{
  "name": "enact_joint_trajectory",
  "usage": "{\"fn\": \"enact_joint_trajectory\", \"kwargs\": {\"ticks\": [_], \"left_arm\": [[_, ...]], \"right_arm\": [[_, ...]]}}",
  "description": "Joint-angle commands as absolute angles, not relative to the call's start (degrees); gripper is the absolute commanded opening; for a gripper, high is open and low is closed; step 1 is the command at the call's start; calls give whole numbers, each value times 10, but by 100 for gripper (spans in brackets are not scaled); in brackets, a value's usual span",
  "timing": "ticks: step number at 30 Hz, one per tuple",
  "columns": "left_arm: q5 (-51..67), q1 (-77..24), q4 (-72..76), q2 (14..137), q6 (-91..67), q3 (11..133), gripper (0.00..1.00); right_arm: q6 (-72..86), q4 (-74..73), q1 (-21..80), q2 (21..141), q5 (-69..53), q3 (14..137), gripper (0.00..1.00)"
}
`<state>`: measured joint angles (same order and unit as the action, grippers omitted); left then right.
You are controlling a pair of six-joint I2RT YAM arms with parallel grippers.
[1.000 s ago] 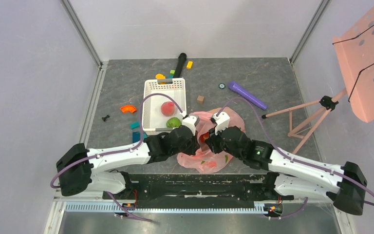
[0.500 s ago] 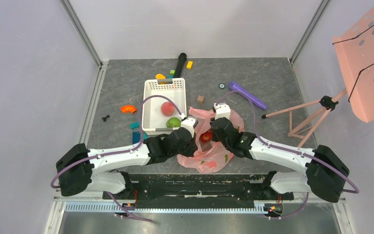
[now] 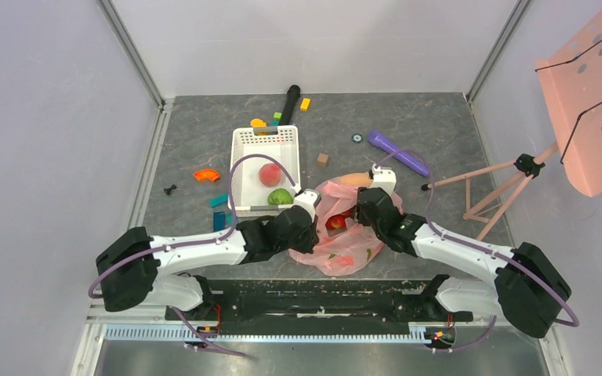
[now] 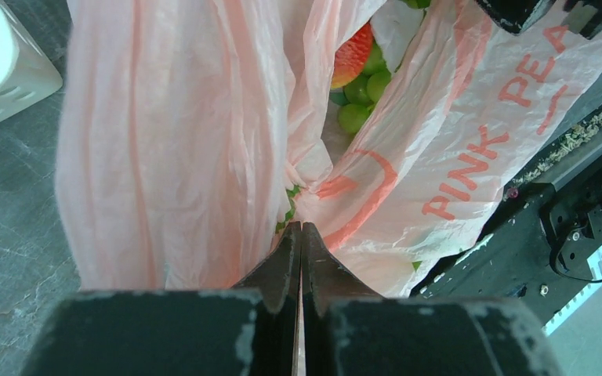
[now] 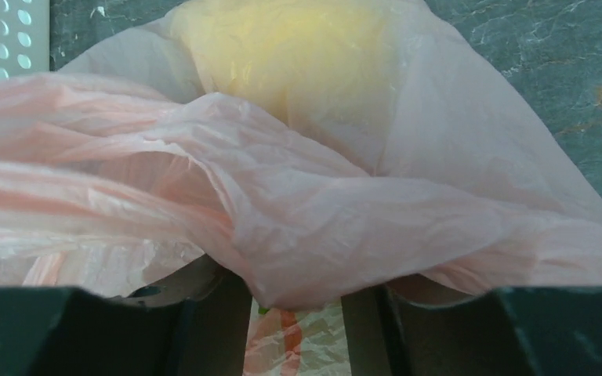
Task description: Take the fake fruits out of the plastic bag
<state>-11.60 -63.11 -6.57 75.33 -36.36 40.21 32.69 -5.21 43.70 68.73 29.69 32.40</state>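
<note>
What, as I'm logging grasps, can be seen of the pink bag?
The bag is thin, crinkled, translucent pink film with red lettering reading PINK PEA. It lies slumped on the grey table, beside the white basket, mouth gaping. Inside show a red fruit and green berries; a yellow fruit glows through the film. The left jaws are shut on a fold; film bunches between the right jaws, grip unclear.

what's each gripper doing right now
left gripper: shut, pinching the plastic bag
right gripper: jaws apart, bag film bunched between them; whether it grips cannot be told
</note>
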Motion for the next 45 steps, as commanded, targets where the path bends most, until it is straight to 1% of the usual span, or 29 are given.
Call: {"fn": "enact_joint_trajectory", "kwargs": {"ticks": [1,3,5,6,9,18,22,23,25,27,29,32,35,37,42,44,45], "left_arm": [[-110,-631,-39,763,-367,410,2],[-107,-632,-37,768,-367,412,2],[-105,-631,-35,771,-367,413,2],[-103,-632,-33,773,-367,414,2],[-99,-632,-33,777,-367,417,2],[-97,-631,-31,780,-367,416,2],[-98,-632,-31,780,-366,414,2],[-98,-631,-31,780,-367,414,2],[-98,-631,-31,780,-366,414,2],[-98,-632,-30,781,-366,415,2],[-98,-632,-29,783,-365,416,2],[-97,-632,-31,784,-363,418,2],[-98,-632,-31,784,-361,418,2],[-98,-632,-31,785,-362,417,2],[-96,-632,-28,788,-363,416,2],[-95,-632,-26,790,-364,415,2],[-95,-632,-26,789,-364,414,2]], "right_arm": [[351,-68,433,658,318,311,51],[353,-64,429,646,314,297,62],[355,-52,421,639,302,284,68],[354,-41,417,638,292,276,70],[354,-9,403,642,260,263,71],[369,36,380,686,211,249,72],[376,76,363,692,164,227,71],[376,89,359,691,151,219,69],[377,115,352,687,123,206,55],[374,127,349,679,103,199,43],[366,136,348,666,78,196,35],[342,149,348,651,5,195,27],[316,159,348,649,-99,194,22],[309,167,348,643,-148,185,17],[298,168,348,594,-177,165,7],[296,168,348,580,-191,168,0],[295,169,348,574,-197,170,0]]}}
